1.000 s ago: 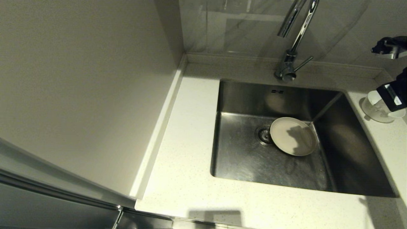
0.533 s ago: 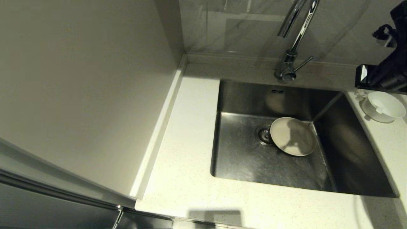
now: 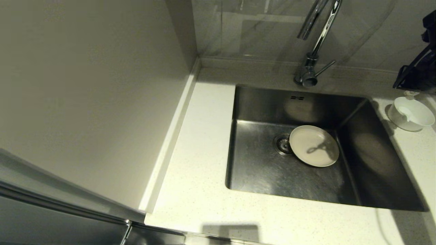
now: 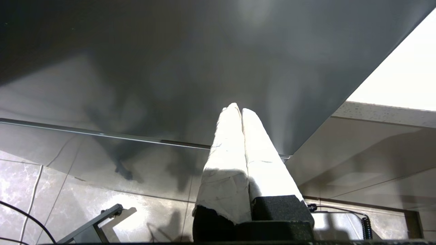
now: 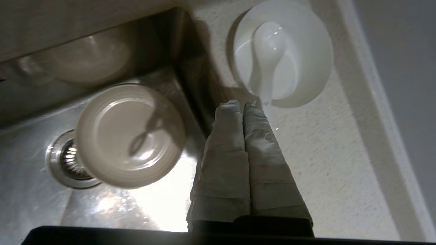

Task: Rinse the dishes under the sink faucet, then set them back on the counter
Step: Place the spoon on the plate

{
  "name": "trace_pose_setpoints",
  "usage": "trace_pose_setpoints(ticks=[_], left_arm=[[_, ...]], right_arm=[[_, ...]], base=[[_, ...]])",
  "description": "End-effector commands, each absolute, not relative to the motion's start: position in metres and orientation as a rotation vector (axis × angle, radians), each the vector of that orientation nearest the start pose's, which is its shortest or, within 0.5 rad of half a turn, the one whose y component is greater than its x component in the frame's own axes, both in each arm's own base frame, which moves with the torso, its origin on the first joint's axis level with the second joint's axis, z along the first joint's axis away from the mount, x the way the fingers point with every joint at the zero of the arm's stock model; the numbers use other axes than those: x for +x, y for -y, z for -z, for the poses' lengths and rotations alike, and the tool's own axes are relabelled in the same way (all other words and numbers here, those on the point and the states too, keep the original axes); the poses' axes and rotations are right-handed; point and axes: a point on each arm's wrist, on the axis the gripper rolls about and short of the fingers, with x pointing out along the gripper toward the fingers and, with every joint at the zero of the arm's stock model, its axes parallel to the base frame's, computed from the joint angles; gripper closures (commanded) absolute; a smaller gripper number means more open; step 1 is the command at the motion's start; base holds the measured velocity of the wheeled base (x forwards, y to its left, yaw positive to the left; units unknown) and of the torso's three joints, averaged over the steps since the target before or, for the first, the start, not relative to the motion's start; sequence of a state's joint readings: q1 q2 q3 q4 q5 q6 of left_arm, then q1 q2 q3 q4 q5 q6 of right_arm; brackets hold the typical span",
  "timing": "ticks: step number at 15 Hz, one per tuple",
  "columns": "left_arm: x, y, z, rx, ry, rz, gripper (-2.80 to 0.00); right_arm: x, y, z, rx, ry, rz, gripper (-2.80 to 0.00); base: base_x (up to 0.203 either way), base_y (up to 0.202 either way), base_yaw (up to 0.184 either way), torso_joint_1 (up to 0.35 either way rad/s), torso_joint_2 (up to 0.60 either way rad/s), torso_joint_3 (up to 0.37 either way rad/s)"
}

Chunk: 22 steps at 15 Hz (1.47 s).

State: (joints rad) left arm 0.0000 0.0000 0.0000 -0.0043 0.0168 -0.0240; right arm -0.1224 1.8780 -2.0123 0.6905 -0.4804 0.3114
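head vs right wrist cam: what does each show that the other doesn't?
Head view only: the faucet, the sink's overflow slots, and the counter left of the basin.

Right wrist view only: the right gripper, shut and empty, above the counter beside the bowl.

Both: the plate on the sink floor by the drain strainer, and the spoon lying in the bowl.

I am seeing my right arm [image 3: 417,73] hanging at the far right edge of the head view, a dark shape up high. My right gripper [image 5: 242,106] is pointing downward, its two wrapped fingers [image 5: 224,149] pressing flat together with nothing between them. My left gripper [image 4: 238,110] is sitting parked low, its wrapped fingers [image 4: 228,153] likewise pressing together, empty.
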Motion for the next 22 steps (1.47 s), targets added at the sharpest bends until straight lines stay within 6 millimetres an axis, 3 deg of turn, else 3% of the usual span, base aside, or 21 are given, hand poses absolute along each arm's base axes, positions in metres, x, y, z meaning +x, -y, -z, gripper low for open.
trace_pose_setpoints(ticks=[1,3,6,7,22], left_arm=[[-0.023,0.000,-0.076,-0.025,0.008,-0.017,0.00],[-0.023,0.000,-0.076,-0.025,0.008,-0.017,0.00],[-0.023,0.000,-0.076,-0.025,0.008,-0.017,0.00],[-0.023,0.000,-0.076,-0.025,0.008,-0.017,0.00],[-0.023,0.000,-0.076,-0.025,0.009,-0.017,0.00]], right_arm=[[0.346,0.061,-0.323,0.175,-0.462,0.694,0.00],[0.358,0.078,-0.316,0.146,-0.427,0.761,0.00],[0.364,0.086,-0.309,0.119,-0.446,0.785,0.00],[0.365,0.087,-0.308,0.114,-0.453,0.787,-2.80],[0.388,0.108,-0.280,0.074,-0.466,0.887,-2.80]], base=[[0.000,0.000,0.000,0.000,0.00,0.000],[0.000,0.000,0.000,0.000,0.00,0.000],[0.000,0.000,0.000,0.000,0.00,0.000],[0.000,0.000,0.000,0.000,0.00,0.000],[0.000,0.000,0.000,0.000,0.00,0.000]])
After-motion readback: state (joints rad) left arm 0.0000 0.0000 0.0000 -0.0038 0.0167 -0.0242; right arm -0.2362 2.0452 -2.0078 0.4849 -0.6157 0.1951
